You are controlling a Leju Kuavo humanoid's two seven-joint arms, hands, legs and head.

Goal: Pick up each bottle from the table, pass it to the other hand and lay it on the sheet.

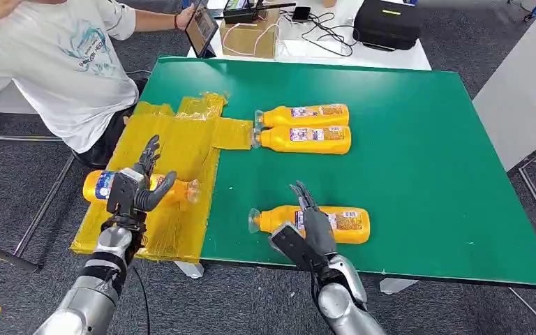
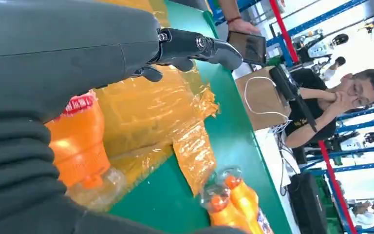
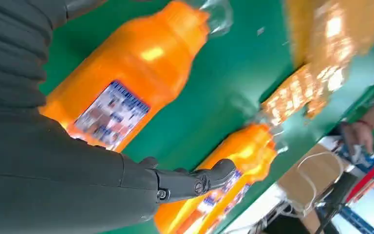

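A green worktop [image 1: 405, 160] seen from above, with a crinkled yellow sheet [image 1: 181, 153] taped over its left end. The left robot hand [image 1: 139, 187] reaches in from the lower left on a silver arm, raised over the sheet's near part, fingers spread and pointing away from the robot. An orange bottle [image 1: 101, 185] lies on its side on the sheet directly under this hand; the fingers are apart above it (no clear grasp shows), so the hand reads as released. The right robot hand [image 1: 312, 225] comes in from the bottom centre, fingers extended and apart, hovering over a second orange bottle [image 1: 345, 225] that lies on its side near the worktop's front edge, cap pointing left. Whether it touches the bottle cannot be told. Two more bottles [image 1: 303, 128] lie side by side farther back, touching, caps at the sheet's edge. A person in a white shirt [image 1: 63, 63] sits at the far left corner.
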